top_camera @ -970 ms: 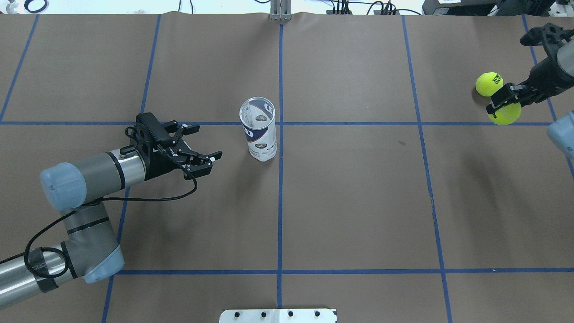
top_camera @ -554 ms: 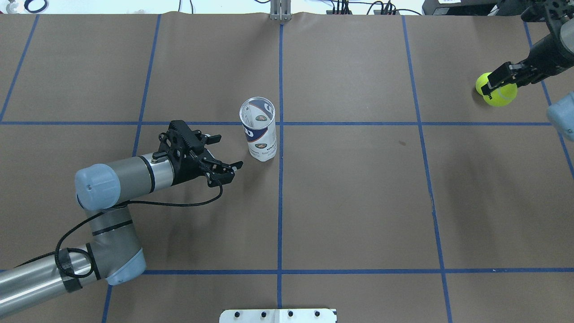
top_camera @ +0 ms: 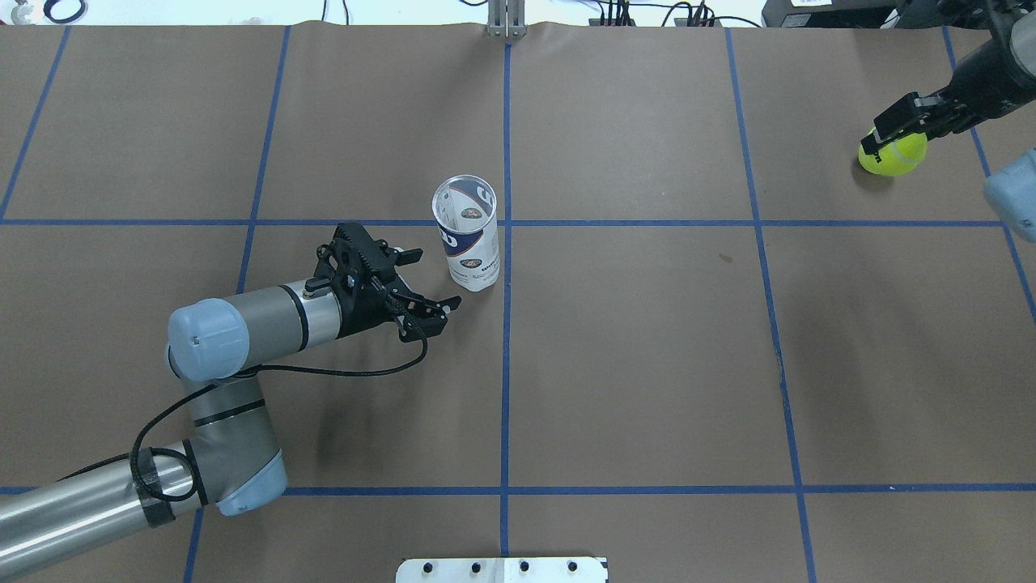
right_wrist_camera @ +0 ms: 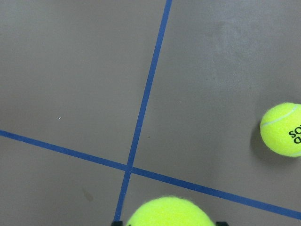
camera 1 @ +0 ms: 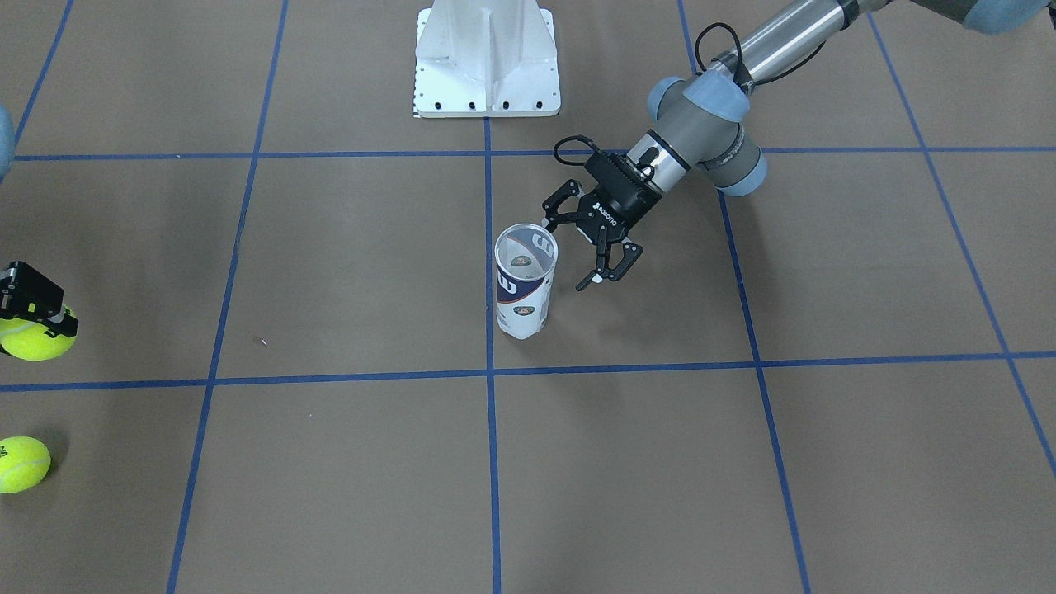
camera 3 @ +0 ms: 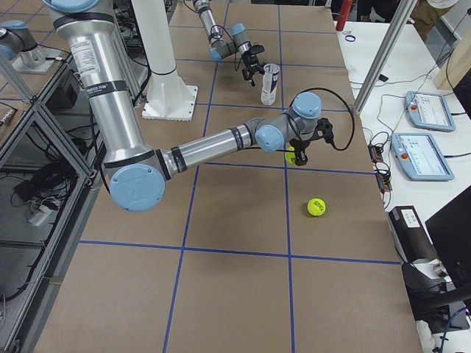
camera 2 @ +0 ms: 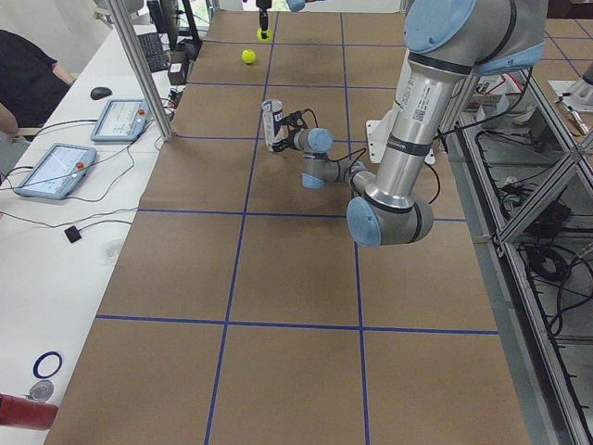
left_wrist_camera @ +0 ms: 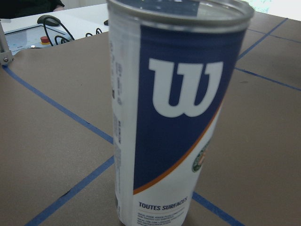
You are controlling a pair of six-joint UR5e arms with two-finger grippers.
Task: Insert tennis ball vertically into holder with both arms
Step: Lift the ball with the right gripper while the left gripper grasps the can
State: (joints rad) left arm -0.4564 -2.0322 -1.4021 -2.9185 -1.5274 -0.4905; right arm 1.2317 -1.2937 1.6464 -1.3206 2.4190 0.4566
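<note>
The holder (top_camera: 468, 235) is a clear can with a navy-and-white "W" label, standing upright with its mouth open near the table's middle; it fills the left wrist view (left_wrist_camera: 178, 108). My left gripper (top_camera: 437, 278) is open, tilted downward just beside the holder (camera 1: 525, 285), with its fingers apart from the can. At the far right, my right gripper (top_camera: 894, 136) is shut on a yellow tennis ball (top_camera: 893, 155), held above the table; the ball (right_wrist_camera: 171, 213) shows at the bottom of the right wrist view.
A second tennis ball (camera 1: 21, 464) lies loose on the table close to the held one (right_wrist_camera: 282, 129). The white pedestal base (camera 1: 487, 62) stands at the robot's side. Control tablets (camera 3: 427, 110) lie on the side table. Blue tape lines grid the brown surface.
My left gripper has moved right, closing in on the holder. My right gripper has carried its ball toward the far edge, over the loose ball in the overhead view.
</note>
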